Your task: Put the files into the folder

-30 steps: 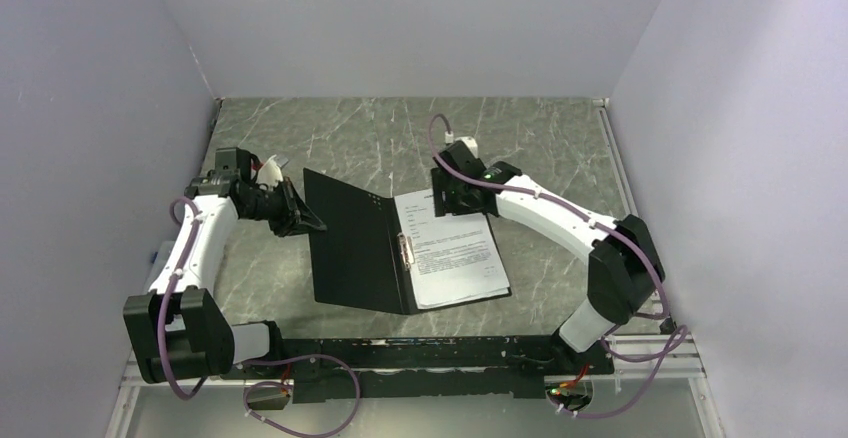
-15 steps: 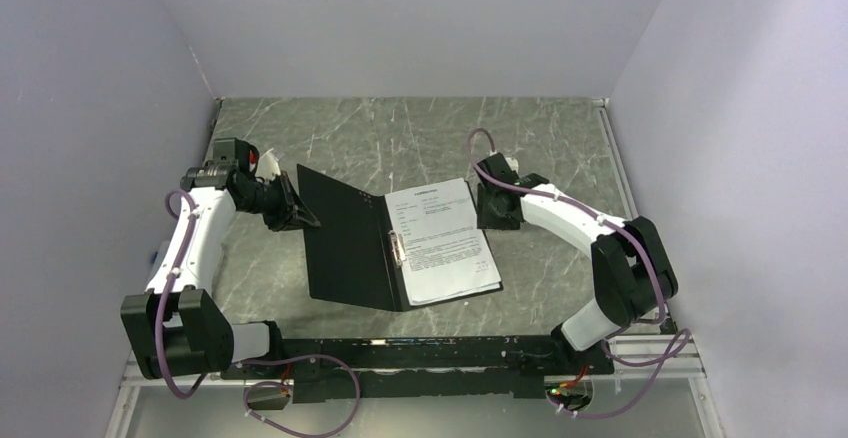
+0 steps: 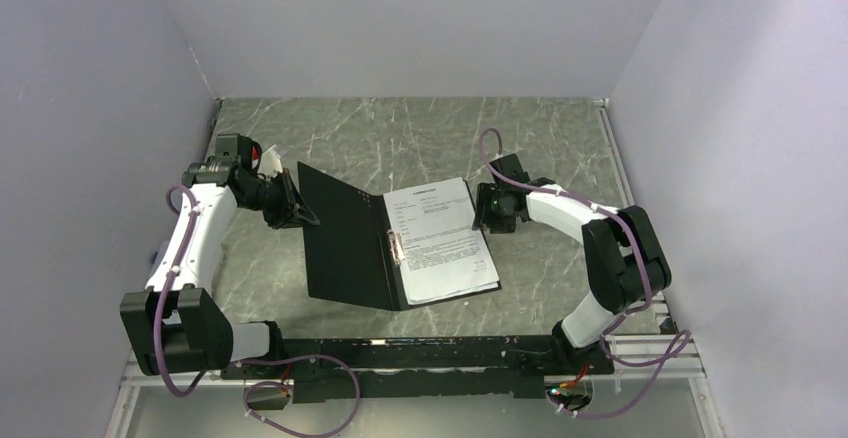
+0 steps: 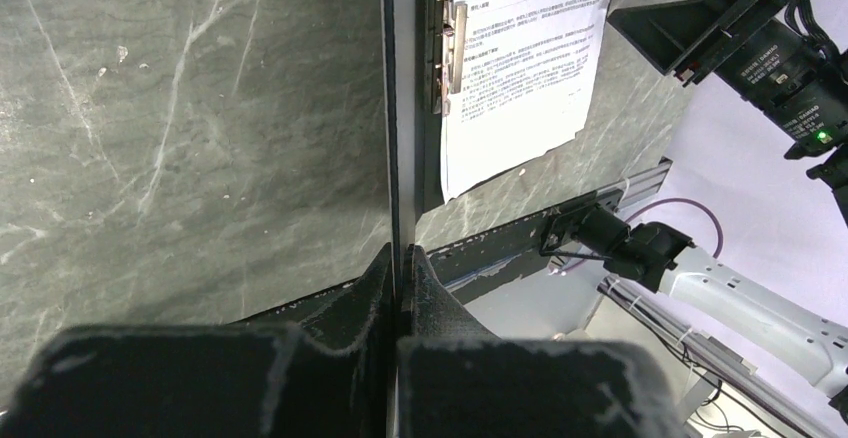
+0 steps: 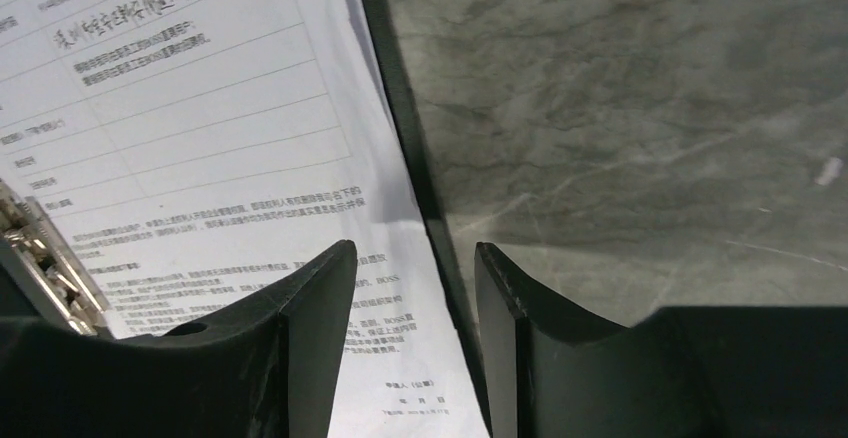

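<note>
Files (image 3: 440,238) lie flat on the right half of the open folder (image 3: 345,248), tucked at their left edge beside the metal clip (image 3: 399,248), and they now sit just to the left of the right pincer (image 3: 488,213) rather than beneath it. A second ago that pincer was raised over the far end of the sheets; it has since come down and sideways to the folder's right edge, and its fingers (image 5: 310,298) stand apart with nothing between them, only the folder's black rim and the table below. The sheets and folder have also shifted a little during that move. I judge the paper is placed and released, so what remains is closing the cover. The left pincer (image 4: 400,258) is pressed together on the edge of the left cover, which rises tilted from the spine on the side toward that pincer. The sheets' long axis runs parallel to the spine, from far to near, leaning slightly rightward at the near end, with the heading at the far end, away from both arm bases.
</note>
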{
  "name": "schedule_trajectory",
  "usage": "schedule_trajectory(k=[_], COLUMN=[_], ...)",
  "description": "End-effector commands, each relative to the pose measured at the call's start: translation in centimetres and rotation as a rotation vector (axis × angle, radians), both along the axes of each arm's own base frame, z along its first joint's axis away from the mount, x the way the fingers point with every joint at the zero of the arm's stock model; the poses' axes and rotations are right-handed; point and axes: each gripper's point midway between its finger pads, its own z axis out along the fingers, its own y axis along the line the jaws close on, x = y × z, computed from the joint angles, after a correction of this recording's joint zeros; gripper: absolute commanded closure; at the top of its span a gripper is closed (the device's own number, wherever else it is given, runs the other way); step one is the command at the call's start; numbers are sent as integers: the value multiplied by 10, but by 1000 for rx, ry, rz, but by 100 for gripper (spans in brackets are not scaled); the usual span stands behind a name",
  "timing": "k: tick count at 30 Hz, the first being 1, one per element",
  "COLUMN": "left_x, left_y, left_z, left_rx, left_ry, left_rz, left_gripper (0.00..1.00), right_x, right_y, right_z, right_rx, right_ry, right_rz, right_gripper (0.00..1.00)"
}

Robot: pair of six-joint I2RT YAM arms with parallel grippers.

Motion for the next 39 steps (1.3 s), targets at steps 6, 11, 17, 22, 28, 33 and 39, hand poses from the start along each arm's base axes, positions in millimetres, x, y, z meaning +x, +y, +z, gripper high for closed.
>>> schedule_trajectory(k=[6, 11, 17, 22, 28, 33, 39], left_x=[7, 10, 14, 17, 19, 24, 29], left_y=[-3, -5, -8, -13, -22, -31, -46], left_z=[15, 19, 26, 34, 46, 63, 88], left_rx=[-4, -14, -30, -66, -124, -193, -290], left_ry=[-44, -54, -74, -92, -115, -164, -255], left_rz=[-22, -24, -30, -38, -58, -74, -92], left_gripper=[97, 96, 74, 60, 52, 47, 29], right_x=[0, -12, -22, -27, -34, -39, -43], right_y=[11, 13, 22, 30, 40, 49, 57], right_z=[-17, -30, -32, -31, -33, -34, -34], right_rx=[117, 154, 219, 272, 316, 330, 334], right_ry=[19, 54, 66, 70, 84, 90, 95], right_rz=[15, 28, 48, 69, 89, 109, 126], right_gripper=[49, 48, 45, 44, 44, 43, 43])
